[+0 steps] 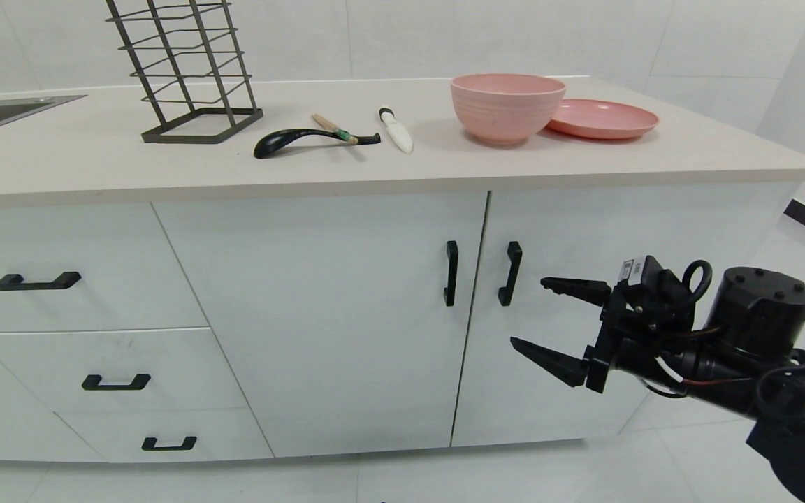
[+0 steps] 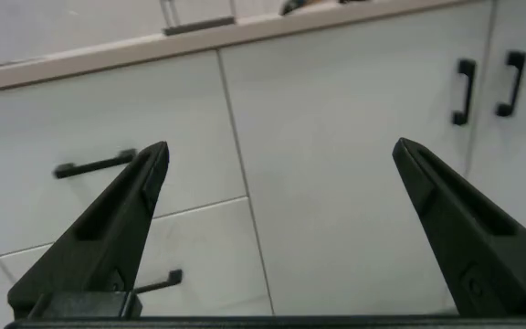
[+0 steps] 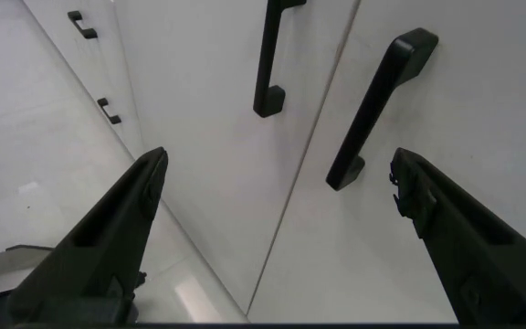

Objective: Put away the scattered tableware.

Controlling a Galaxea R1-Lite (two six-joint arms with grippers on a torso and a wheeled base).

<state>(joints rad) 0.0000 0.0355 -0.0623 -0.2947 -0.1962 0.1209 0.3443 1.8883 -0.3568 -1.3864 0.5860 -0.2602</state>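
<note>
Along the pale bench [image 1: 95,161], eleven to one o'clock in the head view, lie a curved black spoon [image 1: 284,141], a ribbed pink bowl [image 1: 507,106] and a flat pink plate [image 1: 605,117]. The left pincer [image 2: 281,151] and, at four o'clock, the right pincer [image 1: 528,312] gape empty below; rising carelessly, the right may strike the bench edge. Its wrist view shows how close the black door handles [image 3: 377,110] stand, which the head view leaves unclear.

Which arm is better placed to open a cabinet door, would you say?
Probably the right. The right gripper, open, hangs close to the right door's handle. The left gripper, also open, faces the drawers from farther back.
</note>
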